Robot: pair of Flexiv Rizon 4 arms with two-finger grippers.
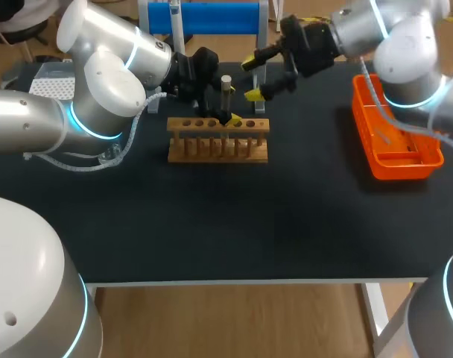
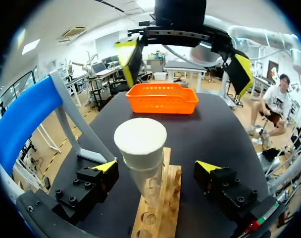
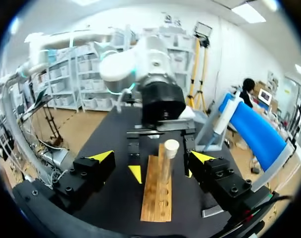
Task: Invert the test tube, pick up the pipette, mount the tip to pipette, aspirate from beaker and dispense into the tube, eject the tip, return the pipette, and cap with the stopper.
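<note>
Tube: test tube (image 1: 226,95) stood upright in the wooden rack (image 1: 217,142), near its middle, with a pale stopper (image 2: 140,141) on top.
Left arm: your left end effector (image 2: 157,167) was spread wide at the rack, one finger on either side of the tube, neither touching it.
Right arm: your right end effector (image 1: 252,79) hung above and behind the rack, fingers wide apart, holding nothing, facing the left one across the tube.
Rack: it sat at the rear middle of the dark desk (image 1: 211,224), a row of holes along its top.
Basket: orange basket (image 1: 402,168) lay well apart, at the desk's right edge.
Stand: blue-barred stand (image 1: 211,16) stood behind the rack.
</note>
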